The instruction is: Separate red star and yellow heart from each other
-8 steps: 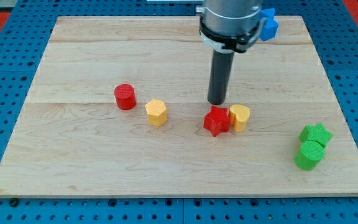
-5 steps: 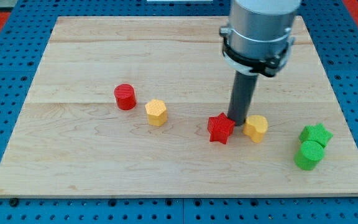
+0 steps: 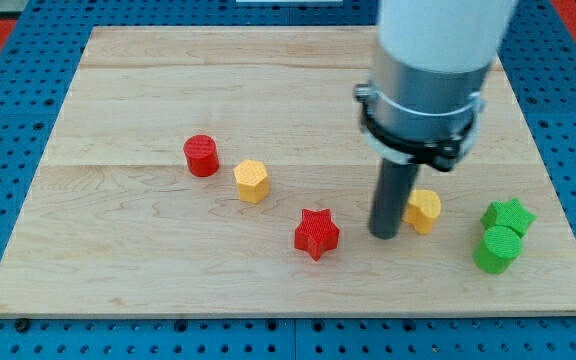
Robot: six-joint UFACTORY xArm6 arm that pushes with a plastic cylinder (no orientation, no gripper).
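The red star [image 3: 316,233] lies on the wooden board [image 3: 148,90], below the middle. The yellow heart [image 3: 425,210] lies to its right, partly hidden behind my rod. My tip [image 3: 384,235] rests on the board between the two blocks, touching or nearly touching the heart's left side and well apart from the star. A clear gap separates star and heart.
A red cylinder [image 3: 201,156] and a yellow hexagonal block [image 3: 252,181] sit left of centre. A green star [image 3: 508,215] and a green cylinder [image 3: 496,249] sit together near the right edge. The arm's grey body hides the board's upper right.
My tip has moved down the view between the two blocks. The red star slid left and down, the yellow heart slid right; they touched before and now stand apart.
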